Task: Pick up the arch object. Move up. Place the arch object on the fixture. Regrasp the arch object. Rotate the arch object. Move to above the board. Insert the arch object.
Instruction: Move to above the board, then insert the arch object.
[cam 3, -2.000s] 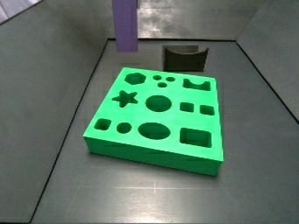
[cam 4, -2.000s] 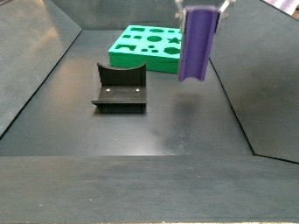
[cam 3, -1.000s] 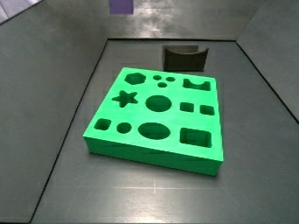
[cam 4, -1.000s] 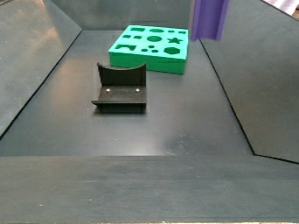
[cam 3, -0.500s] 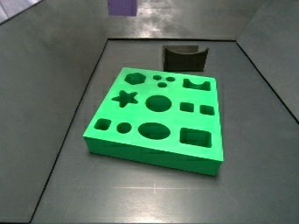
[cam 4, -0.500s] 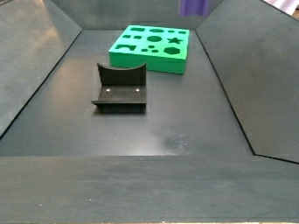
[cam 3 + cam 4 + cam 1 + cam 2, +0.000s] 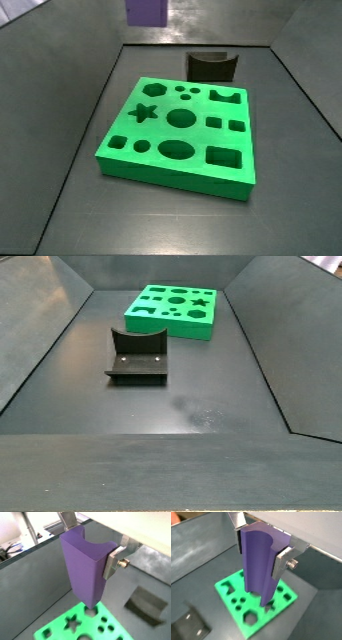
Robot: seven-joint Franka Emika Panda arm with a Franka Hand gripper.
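Observation:
The purple arch object (image 7: 83, 567) hangs upright in my gripper (image 7: 89, 546), which is shut on its upper end, the scooped face turned sideways. In both wrist views the silver fingers (image 7: 282, 560) press on its two sides. Far below it lies the green board (image 7: 232, 594), with the arch object's lower end (image 7: 261, 587) over the board's holes. Only the block's lower tip (image 7: 144, 12) shows at the upper edge of a side view; the gripper is out of frame there. The dark fixture (image 7: 138, 356) stands on the floor apart from the board (image 7: 174, 308), with nothing on it.
Grey sloped walls (image 7: 54, 70) enclose the dark floor (image 7: 174, 406). The fixture (image 7: 211, 66) sits just beyond the board's (image 7: 181, 130) far edge in a side view. The fixture (image 7: 148, 604) also shows beside the board (image 7: 70, 626) in a wrist view.
The arch object rose with my gripper out of the top of one side view and partly out of the other. In the last half second it left one side view and shows slightly more in the other.

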